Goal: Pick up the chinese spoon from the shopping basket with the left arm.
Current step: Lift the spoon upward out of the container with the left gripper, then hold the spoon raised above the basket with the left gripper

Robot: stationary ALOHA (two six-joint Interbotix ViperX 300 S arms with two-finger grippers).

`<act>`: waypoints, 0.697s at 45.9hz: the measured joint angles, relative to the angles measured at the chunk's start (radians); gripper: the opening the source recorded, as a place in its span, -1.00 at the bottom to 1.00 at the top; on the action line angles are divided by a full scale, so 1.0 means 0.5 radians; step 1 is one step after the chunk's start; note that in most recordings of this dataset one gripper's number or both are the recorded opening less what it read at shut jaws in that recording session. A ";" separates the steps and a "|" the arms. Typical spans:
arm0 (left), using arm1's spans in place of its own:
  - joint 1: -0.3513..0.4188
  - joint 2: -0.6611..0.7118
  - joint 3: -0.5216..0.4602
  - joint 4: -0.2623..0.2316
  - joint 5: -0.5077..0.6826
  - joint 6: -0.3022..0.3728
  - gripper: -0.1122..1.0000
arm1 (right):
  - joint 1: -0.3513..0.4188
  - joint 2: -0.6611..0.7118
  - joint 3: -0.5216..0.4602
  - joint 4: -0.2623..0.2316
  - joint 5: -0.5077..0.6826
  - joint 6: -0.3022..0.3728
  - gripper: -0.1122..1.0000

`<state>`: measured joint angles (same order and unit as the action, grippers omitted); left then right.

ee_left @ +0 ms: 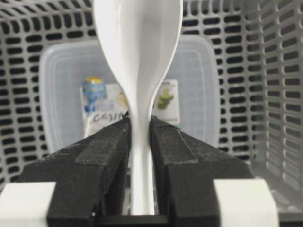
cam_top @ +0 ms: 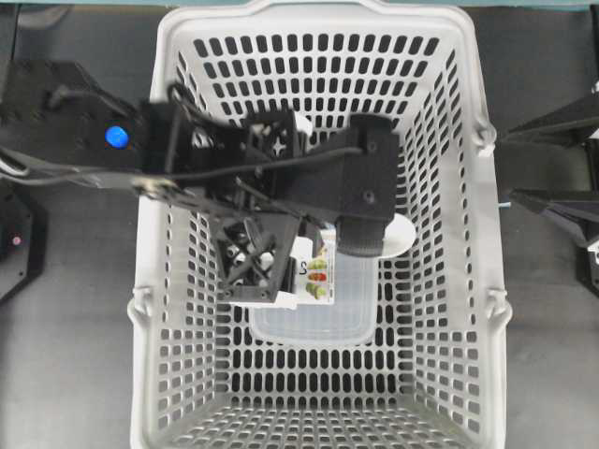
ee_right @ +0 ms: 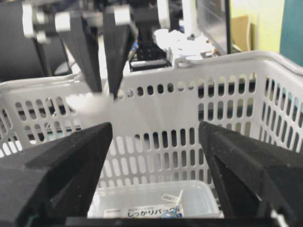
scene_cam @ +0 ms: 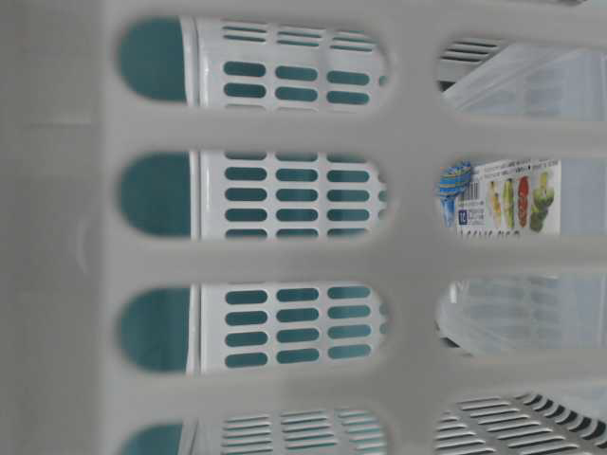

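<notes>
Left hand (ee_left: 140,142) clamped on chinese spoon (ee_left: 138,56) handle, inside shopping basket (cam_top: 154,281), above clear container (ee_left: 199,94). Long axis runs straight out from fingers, bowl farthest. Prob. lift next. Right hand (ee_right: 156,156) spread apart, outside rim.

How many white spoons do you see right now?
1. The glossy white Chinese spoon is clamped by its handle in the left pincer, above the clear lidded container. The arm may hide others.

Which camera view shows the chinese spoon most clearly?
The left wrist view: the chinese spoon fills it, its handle clamped by the left gripper. Overhead shows only its bowl edge; the right wrist view, a blur; table-level, nothing.
</notes>
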<state>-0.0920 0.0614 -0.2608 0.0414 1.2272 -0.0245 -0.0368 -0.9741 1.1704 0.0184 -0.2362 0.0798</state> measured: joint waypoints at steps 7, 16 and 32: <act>0.006 0.058 -0.104 0.000 0.080 -0.012 -0.57 | 0.000 0.000 0.000 0.000 0.003 0.000 0.49; 0.006 0.107 -0.153 0.000 0.089 -0.028 -0.57 | 0.000 0.000 0.000 0.000 0.003 0.000 0.49; 0.009 0.107 -0.156 0.003 0.089 -0.037 -0.57 | 0.000 0.000 0.000 0.000 0.003 0.000 0.49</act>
<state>-0.0874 0.1150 -0.3390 0.0430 1.2717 -0.0430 -0.0368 -0.9741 1.1704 0.0184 -0.2347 0.0798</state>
